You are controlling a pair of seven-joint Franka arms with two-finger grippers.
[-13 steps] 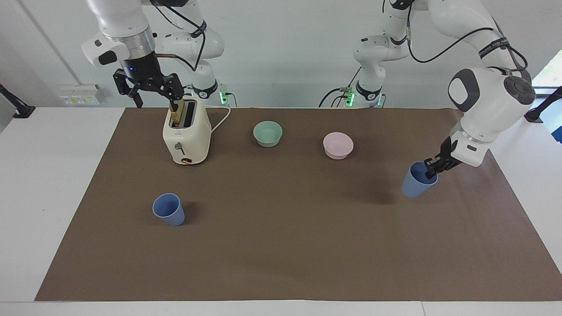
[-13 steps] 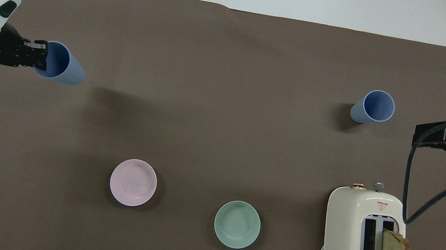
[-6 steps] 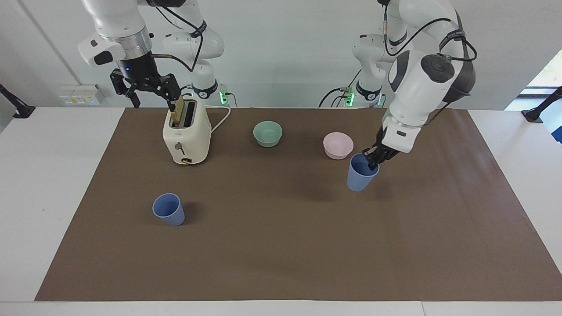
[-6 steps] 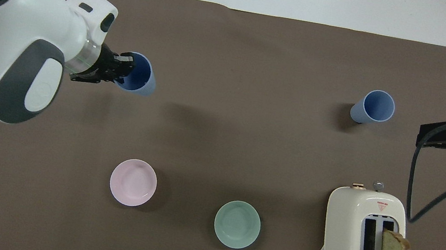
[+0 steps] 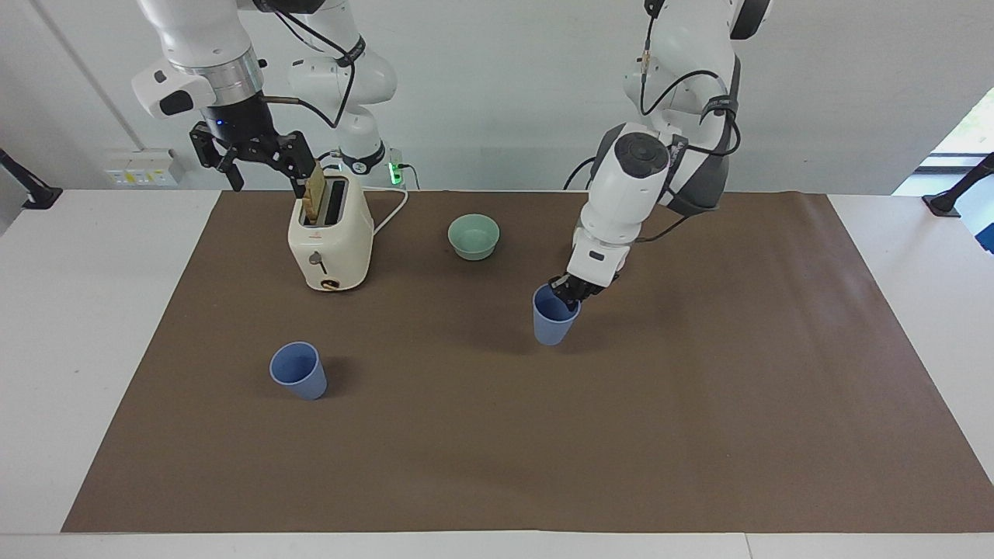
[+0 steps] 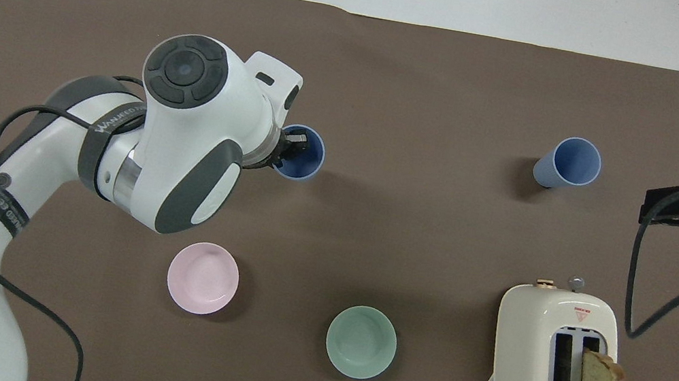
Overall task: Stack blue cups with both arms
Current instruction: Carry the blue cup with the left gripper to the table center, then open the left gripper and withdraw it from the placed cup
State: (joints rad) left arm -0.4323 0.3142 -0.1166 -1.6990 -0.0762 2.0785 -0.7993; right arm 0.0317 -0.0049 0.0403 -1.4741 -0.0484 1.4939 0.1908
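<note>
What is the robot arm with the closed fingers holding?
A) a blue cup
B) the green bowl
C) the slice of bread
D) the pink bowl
A: the left gripper is pinched on the rim of a blue cup and holds it over the brown mat, while the other blue cup stands alone on the mat.

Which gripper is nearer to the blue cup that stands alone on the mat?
Right. The right gripper hangs open above the toaster, beside the free cup. The left gripper, shut on the other cup, is over the mat's middle.
</note>
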